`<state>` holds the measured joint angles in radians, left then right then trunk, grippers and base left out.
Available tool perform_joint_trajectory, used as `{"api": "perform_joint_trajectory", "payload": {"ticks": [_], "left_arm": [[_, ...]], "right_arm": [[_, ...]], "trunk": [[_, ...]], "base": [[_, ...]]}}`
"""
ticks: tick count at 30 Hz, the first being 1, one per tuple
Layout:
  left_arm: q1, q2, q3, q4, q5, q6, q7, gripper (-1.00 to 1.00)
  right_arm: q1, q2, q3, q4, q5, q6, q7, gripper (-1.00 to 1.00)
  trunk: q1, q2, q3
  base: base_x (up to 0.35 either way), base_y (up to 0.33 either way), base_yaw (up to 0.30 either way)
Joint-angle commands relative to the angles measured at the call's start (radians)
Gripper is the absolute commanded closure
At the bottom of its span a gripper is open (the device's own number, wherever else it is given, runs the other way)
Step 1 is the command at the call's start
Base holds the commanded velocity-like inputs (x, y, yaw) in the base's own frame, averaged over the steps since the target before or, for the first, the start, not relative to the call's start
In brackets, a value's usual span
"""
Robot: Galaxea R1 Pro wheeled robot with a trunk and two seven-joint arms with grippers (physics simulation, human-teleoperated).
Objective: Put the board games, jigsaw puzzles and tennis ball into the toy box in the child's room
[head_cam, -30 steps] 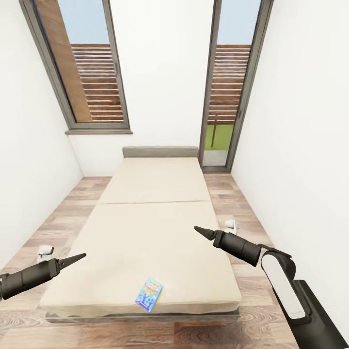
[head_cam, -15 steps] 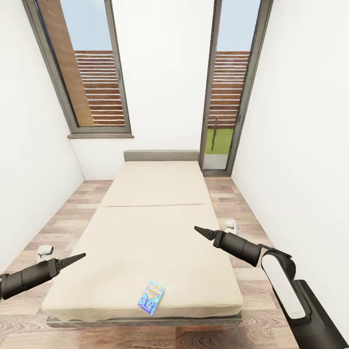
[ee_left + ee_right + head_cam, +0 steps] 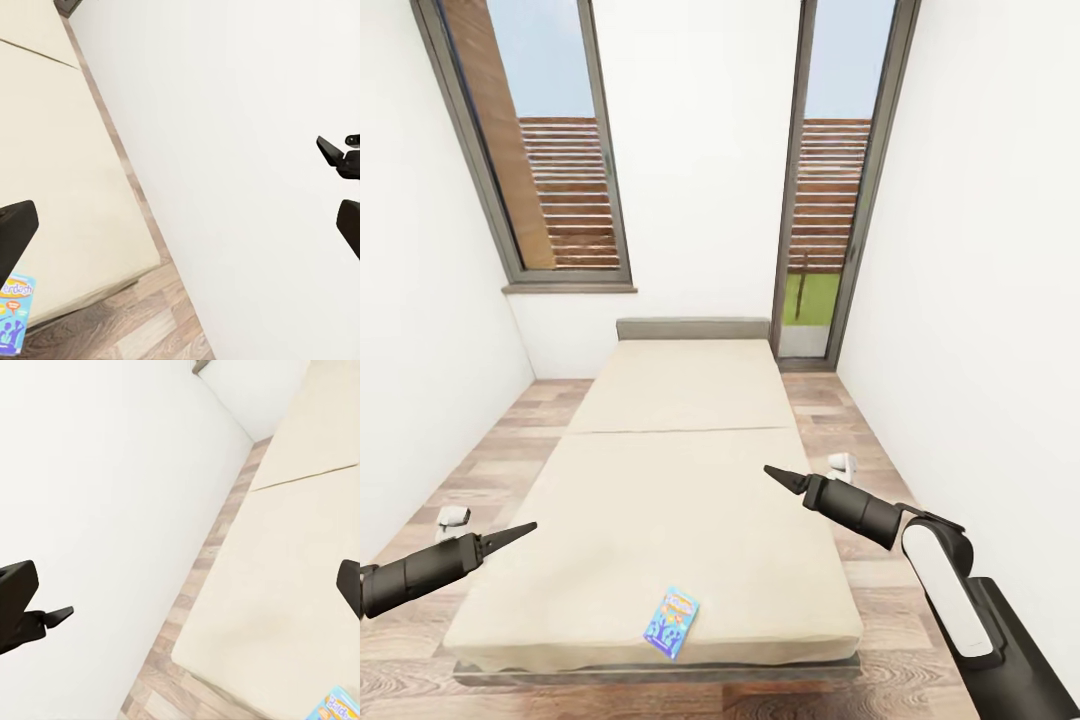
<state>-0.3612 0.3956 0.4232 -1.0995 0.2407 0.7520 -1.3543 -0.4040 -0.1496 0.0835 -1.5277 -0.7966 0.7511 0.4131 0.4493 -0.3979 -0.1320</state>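
A small blue board game (image 3: 672, 621) with colourful cartoons lies flat on the beige bed (image 3: 680, 480), close to its near edge. My left gripper (image 3: 520, 530) hovers over the bed's near left side, left of the game and higher. My right gripper (image 3: 775, 473) hangs above the bed's right half, farther back than the game. Both stand open with nothing between their fingers. The game also shows at an edge of the left wrist view (image 3: 13, 311) and in a corner of the right wrist view (image 3: 337, 706). The table and the toy box are out of view.
White walls close in on both sides, with strips of wood-plank floor (image 3: 510, 430) along the bed. Two tall dark-framed windows (image 3: 540, 150) stand behind the grey headboard (image 3: 692, 328). Small white objects lie on the floor at the left (image 3: 453, 516) and right (image 3: 842, 463).
The whole picture has slid down slightly, so the camera has moved. Both arms hold the same pose and the board game lies where it was on the bed.
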Motion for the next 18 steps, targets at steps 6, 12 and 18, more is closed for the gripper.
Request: {"api": "perform_joint_trajectory", "payload": {"ticks": [6,12,18], "left_arm": [[-0.001,0.0,-0.001,0.0,0.002,0.01,-0.001,-1.0],[-0.001,0.0,-0.003,0.0,0.002,0.01,0.0,-1.0],[-0.001,0.0,-0.003,0.0,0.002,0.01,0.0,-1.0]], "right_arm": [[-0.001,-0.006,-0.001,0.004,-0.004,0.004,0.001,-1.0],[-0.001,-0.01,-0.002,0.019,-0.005,0.004,0.002,-1.0],[-0.001,-0.011,-0.003,0.023,-0.006,0.004,0.003,-1.0]], "trunk": [[0.001,-0.002,0.008],[0.001,-0.002,0.018],[0.001,-0.002,0.028]], "base": [[0.0,0.0,0.0],[0.0,0.0,0.0],[0.0,0.0,0.0]]}}
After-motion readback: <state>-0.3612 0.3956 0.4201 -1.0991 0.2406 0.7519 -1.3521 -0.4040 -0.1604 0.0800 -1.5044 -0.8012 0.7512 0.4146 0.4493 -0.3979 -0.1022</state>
